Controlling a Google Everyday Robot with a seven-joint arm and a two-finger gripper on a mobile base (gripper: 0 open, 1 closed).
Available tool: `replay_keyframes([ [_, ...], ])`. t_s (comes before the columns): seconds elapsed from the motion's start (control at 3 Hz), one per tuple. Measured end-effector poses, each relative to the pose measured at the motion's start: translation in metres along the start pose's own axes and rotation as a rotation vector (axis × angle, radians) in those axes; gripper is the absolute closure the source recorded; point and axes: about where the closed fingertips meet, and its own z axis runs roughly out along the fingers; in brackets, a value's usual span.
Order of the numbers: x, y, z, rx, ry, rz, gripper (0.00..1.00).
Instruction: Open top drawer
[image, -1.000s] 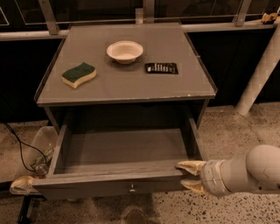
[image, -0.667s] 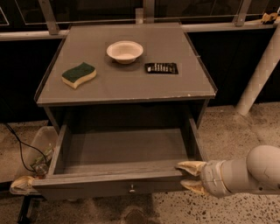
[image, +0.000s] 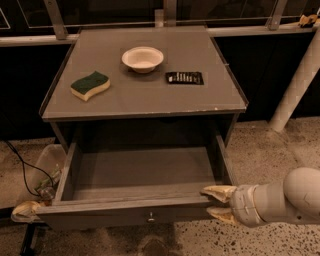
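Gripper (image: 214, 202) at top drawer (image: 145, 172) front's right corner, grasp unclear. Knob (image: 150, 217) sits left of it: pull off-centre and you'll likely rack it.

Top drawer (image: 142, 172) pulled out, box bare — pincer (image: 216, 203) at its front right corner.

A grey table top (image: 150, 102) is recorded carrying a white bowl (image: 142, 59) at 12 o'clock, a green-and-yellow sponge (image: 90, 85) at 9 o'clock and a flat black object (image: 184, 77) at 2 o'clock. The gripper (image: 216, 202) is noted at 5 o'clock, fingers spread.
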Motion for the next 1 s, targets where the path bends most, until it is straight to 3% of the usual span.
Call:
replay_keyframes([
  [1.0, 0.0000, 0.0000, 0.0000, 0.000, 0.000, 0.000, 0.13],
])
